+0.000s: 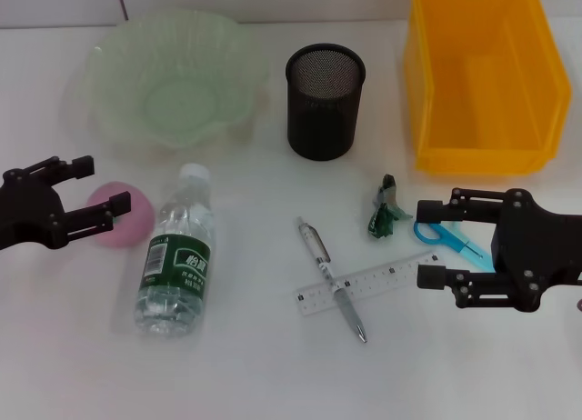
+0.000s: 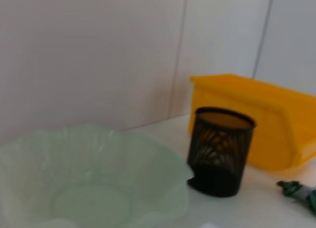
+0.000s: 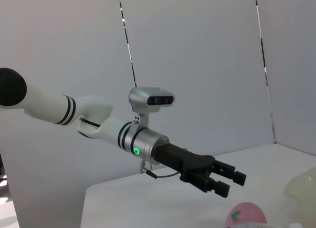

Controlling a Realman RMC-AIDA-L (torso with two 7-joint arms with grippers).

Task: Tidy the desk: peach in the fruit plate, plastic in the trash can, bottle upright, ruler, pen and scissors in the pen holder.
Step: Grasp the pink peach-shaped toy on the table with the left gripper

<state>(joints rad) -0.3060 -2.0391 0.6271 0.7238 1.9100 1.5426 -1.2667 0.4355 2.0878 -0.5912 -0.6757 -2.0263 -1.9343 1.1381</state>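
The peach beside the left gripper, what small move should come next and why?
Probably ease the left gripper down around the peach and close. Its fingers are open with the peach just below, and the fruit plate sits close behind.

Right tool point(image 1: 435, 245) partly hides the scissors point(image 1: 446, 237).

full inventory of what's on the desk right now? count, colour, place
fruit plate: 1, pale green, back left
pen holder: 1, black mesh, back centre
bin: 1, yellow, back right
peach: 1, pink, front left
bottle: 1, clear, green label, lying beside peach
pen: 1, silver, across ruler
ruler: 1, clear, centre
plastic: 1, green, right of centre
scissors: 1, blue, partly under right gripper
left gripper: open, at peach
right gripper: open, above scissors
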